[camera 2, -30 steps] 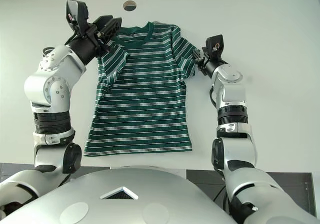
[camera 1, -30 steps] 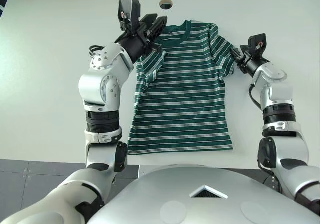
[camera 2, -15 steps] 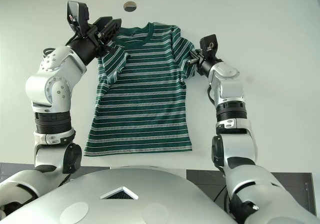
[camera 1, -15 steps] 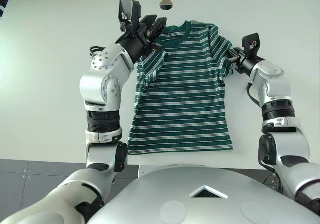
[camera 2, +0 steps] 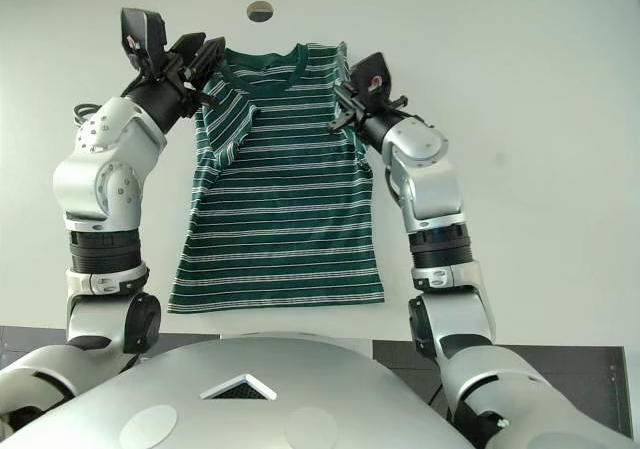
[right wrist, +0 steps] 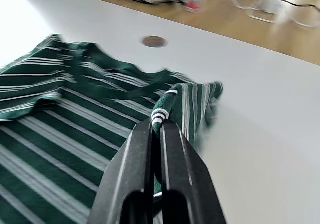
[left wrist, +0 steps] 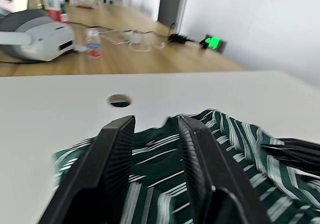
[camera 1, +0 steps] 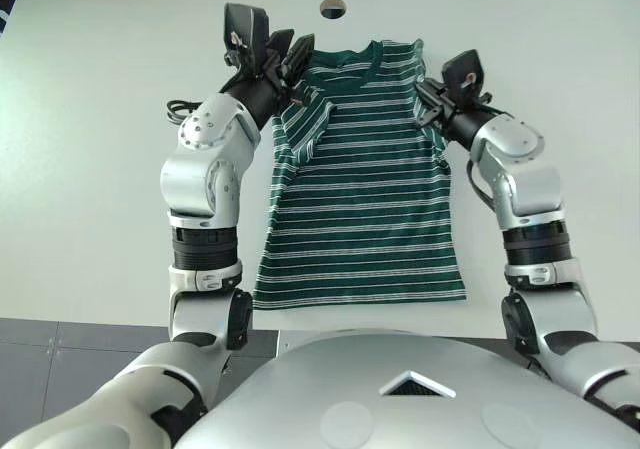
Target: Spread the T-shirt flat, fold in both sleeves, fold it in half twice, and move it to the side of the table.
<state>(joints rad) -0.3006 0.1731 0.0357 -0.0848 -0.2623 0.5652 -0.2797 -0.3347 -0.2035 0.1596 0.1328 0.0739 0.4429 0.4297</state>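
Looking down on one white table (camera 1: pixel 100 169) carrying one green, white-striped T-shirt (camera 1: pixel 360 199), lying face up in the middle with its hem toward the robot. At the left, holding the left gripper (left wrist: pixel 155 124) with fingers spread apart just above the shirt's left shoulder, gripping nothing (left sleeve (camera 1: pixel 300 134) lying folded inward over the chest). Farther back, showing one round hole (camera 1: pixel 332 8) in the table beyond the collar. At the right, pinching the right sleeve (right wrist: pixel 165 107) between the pressed-together fingers of the right gripper (right wrist: pixel 156 129), holding it raised above the shirt's right shoulder.
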